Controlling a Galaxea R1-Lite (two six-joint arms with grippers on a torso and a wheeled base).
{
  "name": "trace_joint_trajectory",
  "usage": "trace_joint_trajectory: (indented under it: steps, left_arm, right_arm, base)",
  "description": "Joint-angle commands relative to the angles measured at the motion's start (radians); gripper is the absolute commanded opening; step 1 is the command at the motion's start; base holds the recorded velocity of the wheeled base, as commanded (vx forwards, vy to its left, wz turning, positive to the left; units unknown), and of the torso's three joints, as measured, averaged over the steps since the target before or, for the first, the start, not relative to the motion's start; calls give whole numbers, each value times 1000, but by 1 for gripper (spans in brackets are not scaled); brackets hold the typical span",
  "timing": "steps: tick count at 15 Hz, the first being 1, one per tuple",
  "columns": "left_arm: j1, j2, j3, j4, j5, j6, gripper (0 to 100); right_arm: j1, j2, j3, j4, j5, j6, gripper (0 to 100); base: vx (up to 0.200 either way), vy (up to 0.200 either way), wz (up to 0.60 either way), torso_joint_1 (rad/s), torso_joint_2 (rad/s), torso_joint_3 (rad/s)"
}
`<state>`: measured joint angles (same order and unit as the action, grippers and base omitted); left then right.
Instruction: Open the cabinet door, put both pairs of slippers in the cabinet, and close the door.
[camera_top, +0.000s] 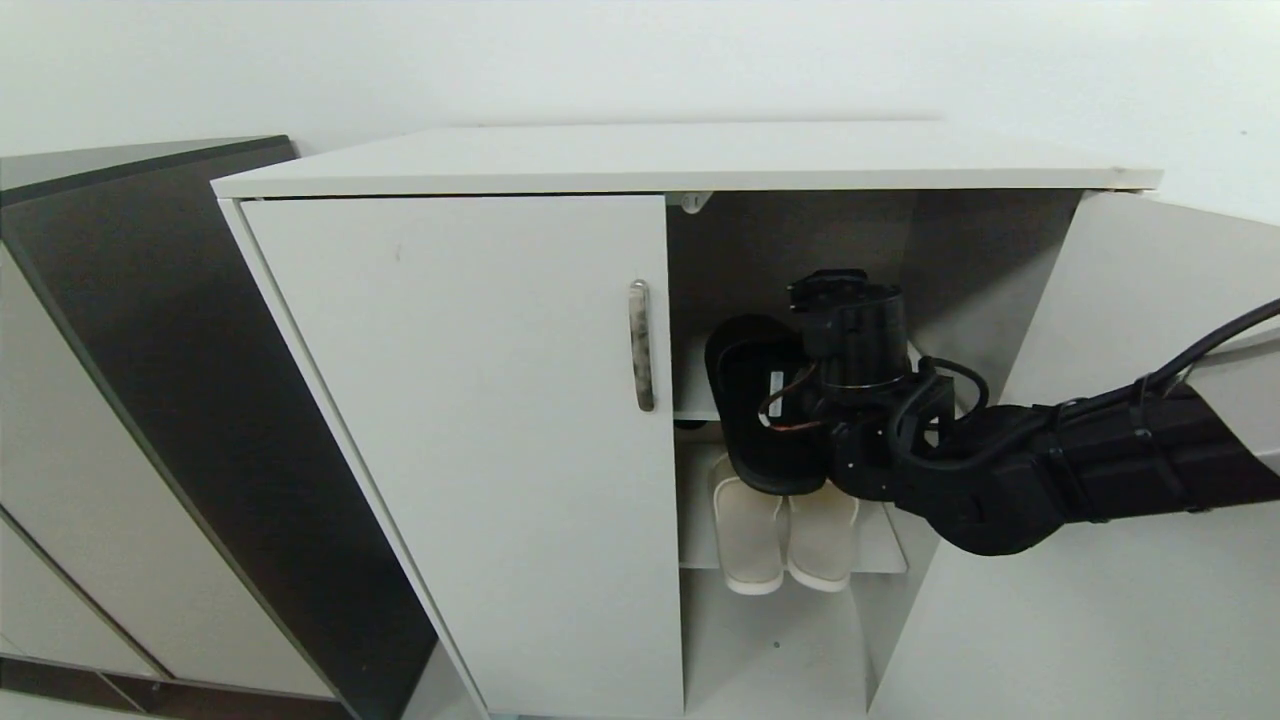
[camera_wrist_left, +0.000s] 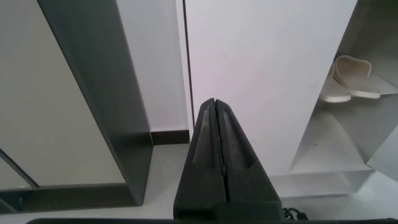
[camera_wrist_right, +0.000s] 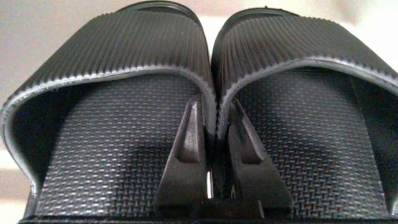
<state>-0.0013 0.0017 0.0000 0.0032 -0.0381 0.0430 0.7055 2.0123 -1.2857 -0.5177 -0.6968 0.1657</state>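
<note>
Showing, in the head view: white cabinet (camera_top: 680, 155) seen from front and above. Its left door (camera_top: 460, 420) is shut, w/ a metal handle (camera_top: 641, 345) at its inner edge. Its right door (camera_top: 1120, 290) is swung wide open. Right arm (camera_top: 1000, 470) reaches into the open half. Black slippers (camera_top: 750, 400) hang on end at the cabinet's mouth, level w/ the upper shelf (camera_top: 695, 400); can't tell if they touch it. White slippers (camera_top: 780, 530) lie side by side on the lower shelf (camera_top: 890, 550), ends jutting past its front edge. Dark panel (camera_top: 180, 350) leans just beside the cabinet's shut side.

Left wrist view: left gripper (camera_wrist_left: 214, 106) hangs in front of the cabinet's shut door, fingers pressed flat together, nothing between them. White slippers (camera_wrist_left: 351, 78) show on their shelf inside.

Right wrist view: right gripper (camera_wrist_right: 214, 106) is almost fully closed, pinching the two inner strap edges of the black slippers (camera_wrist_right: 124, 124) together. Both ribbed straps arch over the fingers (camera_wrist_right: 189, 155).
</note>
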Motion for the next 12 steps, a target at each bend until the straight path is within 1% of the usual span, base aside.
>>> trace_joint_trajectory:
  steps: [1,3,6,9,12]
  left_arm:
    - [0,0,0,0,0,0,0]
    - [0,0,0,0,0,-2,0]
    - [0,0,0,0,0,0,0]
    - [0,0,0,0,0,-2,0]
    - [0,0,0,0,0,-2,0]
  right_arm:
    - [-24,26,-30,2,3,-2,0]
    - [-38,46,-60,8,28,-3,0]
    - [-67,66,-187,139,45,3,0]
    - [-78,100,-267,166,43,1,0]
    - [-87,121,-305,179,43,1,0]
  base:
    - [0,0,0,0,0,0]
    - [0,0,0,0,0,0]
    - [0,0,0,0,0,0]
    - [0,0,0,0,0,0]
    - [0,0,0,0,0,0]
